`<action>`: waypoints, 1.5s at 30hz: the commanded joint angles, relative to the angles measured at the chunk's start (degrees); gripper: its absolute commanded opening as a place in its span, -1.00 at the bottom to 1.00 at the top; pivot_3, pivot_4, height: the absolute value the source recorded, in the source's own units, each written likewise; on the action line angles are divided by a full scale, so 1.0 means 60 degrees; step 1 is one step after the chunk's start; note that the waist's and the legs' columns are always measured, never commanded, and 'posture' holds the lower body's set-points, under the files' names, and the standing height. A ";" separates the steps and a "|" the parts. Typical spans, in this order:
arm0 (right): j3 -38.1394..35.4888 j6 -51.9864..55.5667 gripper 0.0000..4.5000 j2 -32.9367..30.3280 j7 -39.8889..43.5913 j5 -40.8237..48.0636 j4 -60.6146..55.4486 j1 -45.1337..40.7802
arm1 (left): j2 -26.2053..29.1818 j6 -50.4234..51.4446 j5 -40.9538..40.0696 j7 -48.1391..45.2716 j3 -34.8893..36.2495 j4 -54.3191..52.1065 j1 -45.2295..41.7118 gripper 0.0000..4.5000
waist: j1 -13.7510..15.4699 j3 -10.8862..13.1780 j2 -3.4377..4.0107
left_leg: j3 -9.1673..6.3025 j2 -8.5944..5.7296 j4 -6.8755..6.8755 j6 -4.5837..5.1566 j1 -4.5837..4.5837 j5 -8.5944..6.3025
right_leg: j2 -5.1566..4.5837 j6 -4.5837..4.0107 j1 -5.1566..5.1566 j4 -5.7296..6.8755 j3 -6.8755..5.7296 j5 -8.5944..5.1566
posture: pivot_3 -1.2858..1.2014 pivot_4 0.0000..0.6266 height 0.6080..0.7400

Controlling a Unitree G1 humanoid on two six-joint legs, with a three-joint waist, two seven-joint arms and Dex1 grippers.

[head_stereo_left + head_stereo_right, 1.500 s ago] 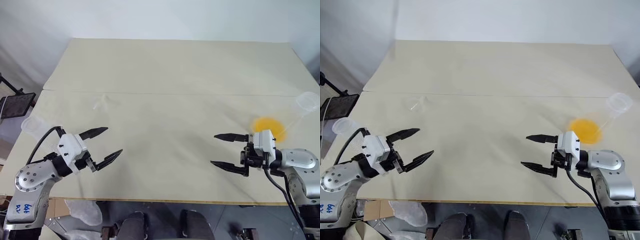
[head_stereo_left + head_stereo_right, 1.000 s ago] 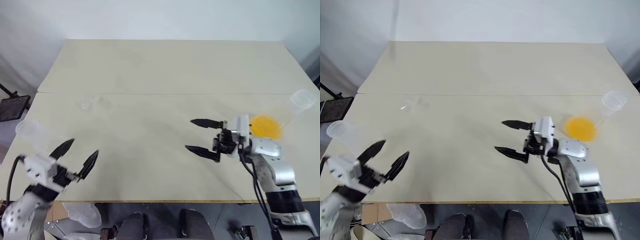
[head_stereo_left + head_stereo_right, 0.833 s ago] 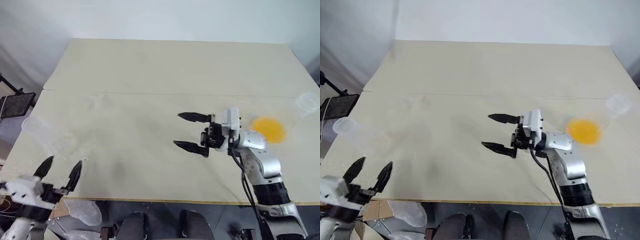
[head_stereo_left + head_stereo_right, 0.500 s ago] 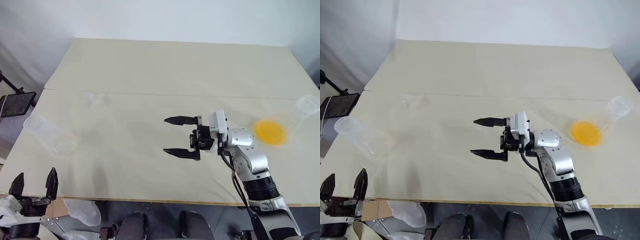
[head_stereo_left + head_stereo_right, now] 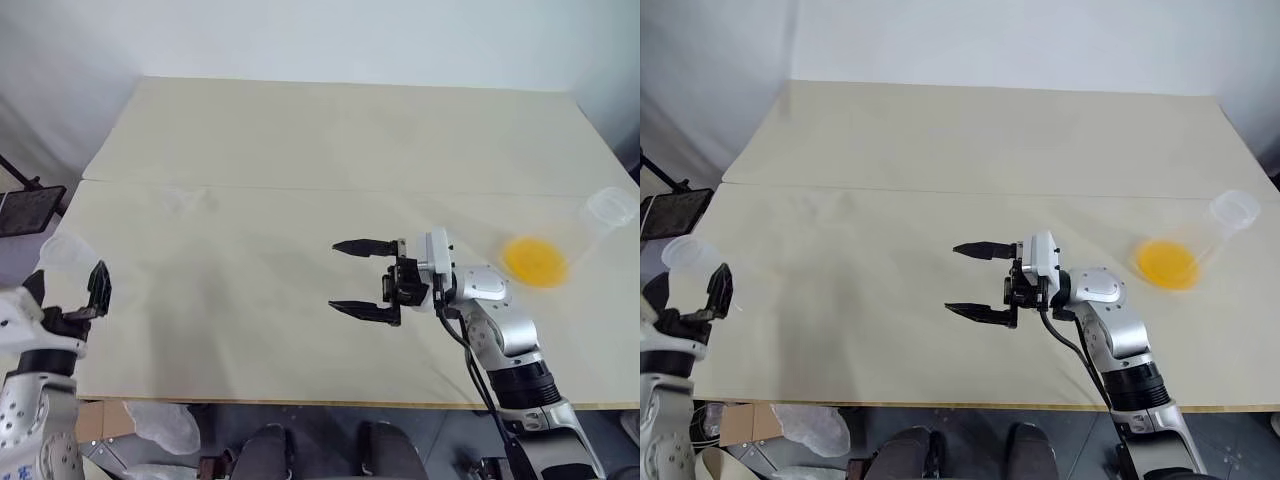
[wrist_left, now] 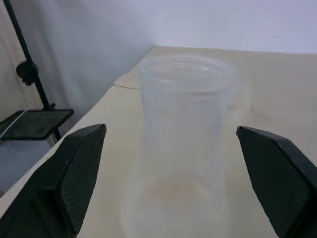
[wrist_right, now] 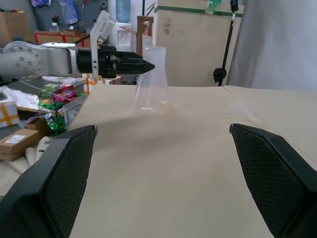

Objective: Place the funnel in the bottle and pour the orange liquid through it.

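My left gripper (image 5: 70,290) has swung out, spread, facing what looks like the clear flask (image 6: 183,148); right gripper (image 5: 362,277) spread mid-table, empty.

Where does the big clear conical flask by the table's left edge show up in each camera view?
Left eye view: conical flask at the table's left edge, just beyond the left gripper.
Right eye view: same spot, far left.
Left wrist view: flask between that gripper's open fingers.
Right wrist view: flask at the table's far end.
Shared landmark: the left gripper beside it.
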 commanded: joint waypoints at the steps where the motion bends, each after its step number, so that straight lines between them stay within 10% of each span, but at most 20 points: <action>1: 0.0018 -0.0132 1.00 0.0084 -0.0143 0.0021 -0.0520 0.0114 | 0.0378 0.0174 0.0112 -0.0174 -0.0021 0.0126 -0.0246 1.00 | -0.0005 0.0000 0.0000 | 0.0001 0.0000 0.0000 -0.0001 0.0000 -0.0001 | 0.0000 0.0000 0.0001 -0.0001 0.0001 0.0000 | 0.03 -0.52 1.00; 12: 0.0010 -0.0333 1.00 0.0230 -0.0544 -0.0206 -0.0691 0.0380 | 0.0666 0.0017 0.0072 -0.0572 0.0071 0.0369 -0.0662 0.09 | 0.0002 0.0000 0.0000 | 0.0003 0.0003 0.0001 -0.0010 0.0000 -0.0010 | 0.0005 0.0000 0.0001 -0.0006 0.0002 0.0000 | 0.03 -0.52 1.00; 23: -0.1584 -0.0381 1.00 -0.1065 -0.1595 -0.0375 -0.1617 0.2369 | 0.1970 -0.0059 -0.0229 -0.4807 -0.3597 0.0651 -0.3999 0.09 | 0.0265 -0.0001 0.0001 | 0.0000 -0.0021 0.0007 -0.0003 0.0000 -0.0015 | -0.0007 0.0001 0.0021 -0.0021 -0.0010 0.0000 | 0.03 -0.52 1.00; 30: -0.2679 -0.0300 1.00 -0.1555 -0.2650 -0.0400 -0.2815 0.4025 | 0.0476 -0.1177 0.1170 -0.6665 -0.6367 0.4219 -0.7135 0.09 | 0.0217 0.0000 0.0000 | 0.0068 0.0003 0.0006 -0.0005 0.0001 -0.0015 | 0.0030 0.0002 0.0020 -0.0050 -0.0012 0.0000 | 0.03 -0.52 1.00; 40: -0.2884 -0.0029 1.00 -0.1472 -0.3869 -0.0386 -0.4309 0.5324 | -0.0673 -0.2866 0.2699 -0.7204 -0.7219 0.7299 -0.8538 0.09 | 0.0249 0.0003 -0.0006 | 0.0184 0.0026 0.0007 -0.0008 -0.0003 -0.0015 | 0.0049 0.0002 -0.0020 -0.0054 0.0036 0.0000 | 0.03 -0.52 1.00; 45: -0.2701 -0.0042 1.00 -0.1460 -0.4045 -0.0383 -0.4336 0.5351 | -0.0732 -0.2328 0.2103 -0.7673 -0.6901 0.6996 -0.8362 0.81 | 0.0247 0.0003 -0.0006 | 0.0186 0.0028 0.0009 -0.0007 -0.0003 -0.0015 | 0.0049 0.0002 -0.0025 -0.0048 0.0041 0.0000 | 0.03 -0.52 1.00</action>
